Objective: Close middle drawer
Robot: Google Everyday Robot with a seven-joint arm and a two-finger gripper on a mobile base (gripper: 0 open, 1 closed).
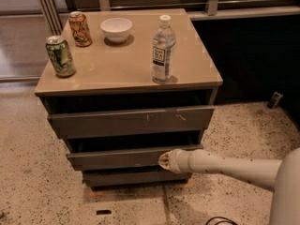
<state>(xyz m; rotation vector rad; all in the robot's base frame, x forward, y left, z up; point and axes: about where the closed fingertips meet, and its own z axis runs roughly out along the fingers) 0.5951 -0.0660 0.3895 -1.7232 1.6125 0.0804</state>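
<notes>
The middle drawer (117, 157) is a dark grey flat front with no handle, below the wider scratched top front (131, 120) and above the narrowest bottom front (131, 177). It stands out only a little from the cabinet, with a dark gap above it. My gripper (163, 161) is at the end of a pale arm coming in from the lower right. Its tip touches the right part of the middle drawer's front.
On the tan cabinet top (126, 55) stand a green can (60, 56), an orange can (80, 29), a white bowl (116, 29) and a water bottle (163, 49). Speckled floor surrounds the cabinet. A dark wall and railing lie behind.
</notes>
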